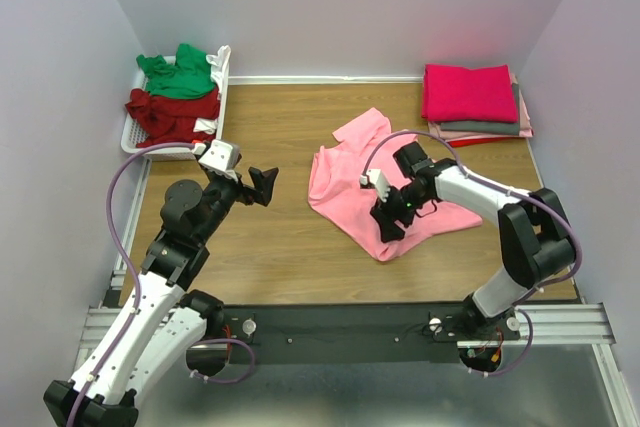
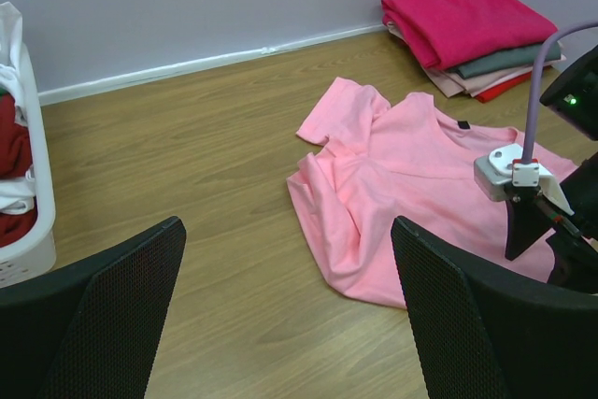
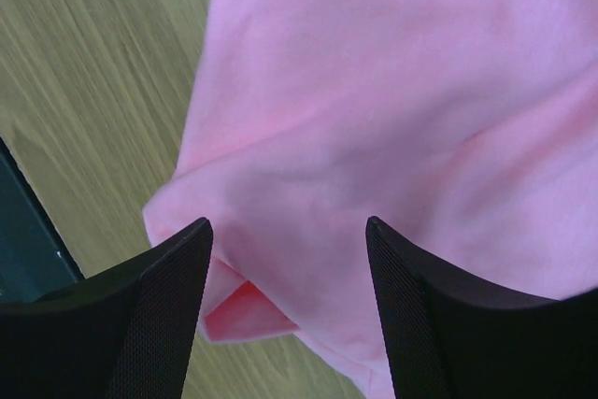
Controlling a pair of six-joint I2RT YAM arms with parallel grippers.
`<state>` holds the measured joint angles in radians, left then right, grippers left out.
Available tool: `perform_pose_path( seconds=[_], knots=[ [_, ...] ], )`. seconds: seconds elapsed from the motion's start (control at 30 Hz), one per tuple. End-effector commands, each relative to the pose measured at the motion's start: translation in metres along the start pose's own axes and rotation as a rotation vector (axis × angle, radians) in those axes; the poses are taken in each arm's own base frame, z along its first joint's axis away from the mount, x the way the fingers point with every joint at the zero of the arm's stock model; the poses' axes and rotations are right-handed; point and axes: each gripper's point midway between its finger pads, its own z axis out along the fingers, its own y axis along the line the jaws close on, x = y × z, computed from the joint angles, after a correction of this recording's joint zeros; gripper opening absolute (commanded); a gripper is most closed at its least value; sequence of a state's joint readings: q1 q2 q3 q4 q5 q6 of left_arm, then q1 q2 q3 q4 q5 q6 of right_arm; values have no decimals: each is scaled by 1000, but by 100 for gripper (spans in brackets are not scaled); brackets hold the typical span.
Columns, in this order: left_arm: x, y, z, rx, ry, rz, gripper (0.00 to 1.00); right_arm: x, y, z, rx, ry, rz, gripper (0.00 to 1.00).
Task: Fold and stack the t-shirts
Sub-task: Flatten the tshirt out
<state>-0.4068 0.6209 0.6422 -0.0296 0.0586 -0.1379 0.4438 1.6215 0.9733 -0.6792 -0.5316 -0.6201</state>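
Wooden table. Light pink t-shirt, rumpled, its near hem under the right gripper, whose fingers are parted and empty. It lies ahead and right of the left gripper, fingers likewise spread, holding nothing. Folded stack with magenta t-shirt on top, far beyond the right fingers. White basket holding green t-shirt and dark red t-shirt, beyond the left fingers.

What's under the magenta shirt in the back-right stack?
A folded grey shirt, then a pale pink layer and a red edge. Their full shapes are covered by the magenta shirt.
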Motion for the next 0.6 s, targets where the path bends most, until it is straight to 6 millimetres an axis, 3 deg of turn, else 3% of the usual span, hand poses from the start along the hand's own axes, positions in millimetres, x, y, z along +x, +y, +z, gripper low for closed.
perform_pose_path(
  seconds=[0.0, 0.1, 0.33, 0.57],
  knots=[
    [-5, 5, 0, -21, -27, 16, 98, -9, 5, 4, 13, 0, -41, 73],
    [-5, 4, 0, -17, -25, 16, 98, -13, 19, 9, -22, 3, -73, 73],
    [-5, 4, 0, -15, -25, 15, 98, -17, 30, 15, 14, 69, -183, 70],
    [-5, 5, 1, -23, -24, 15, 98, -21, 12, 25, 137, 181, -246, 62]
  ],
)
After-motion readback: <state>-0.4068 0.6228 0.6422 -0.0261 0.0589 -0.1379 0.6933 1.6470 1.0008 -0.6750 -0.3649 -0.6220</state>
